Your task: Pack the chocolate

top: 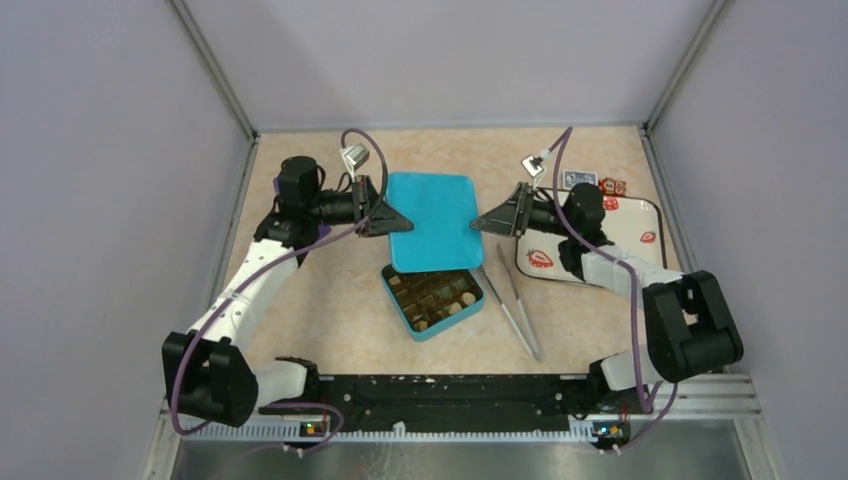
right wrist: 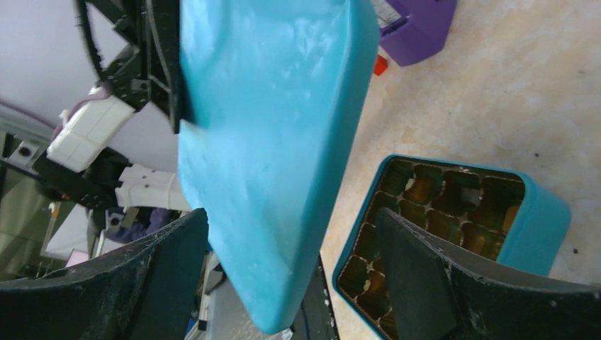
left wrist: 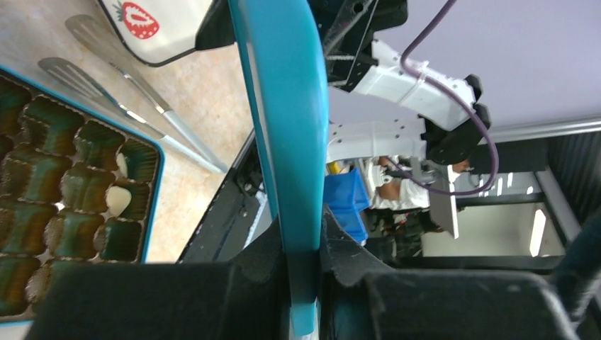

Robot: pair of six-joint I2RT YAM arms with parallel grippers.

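Top external: chocolates (top: 467, 297) in diagonal box (top: 450, 323)

White-black arms (top: 240, 290); purple cables (top: 300, 255); black left tool (top: 398, 222).

No legible text, label or number; blue card (top: 580, 179) print unreadable.

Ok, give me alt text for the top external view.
A flat teal rectangular lid hangs between the left gripper, on its left edge, and the right gripper at its right. Just nearer sits an open teal tin of chocolate pieces, metal tongs beside it.
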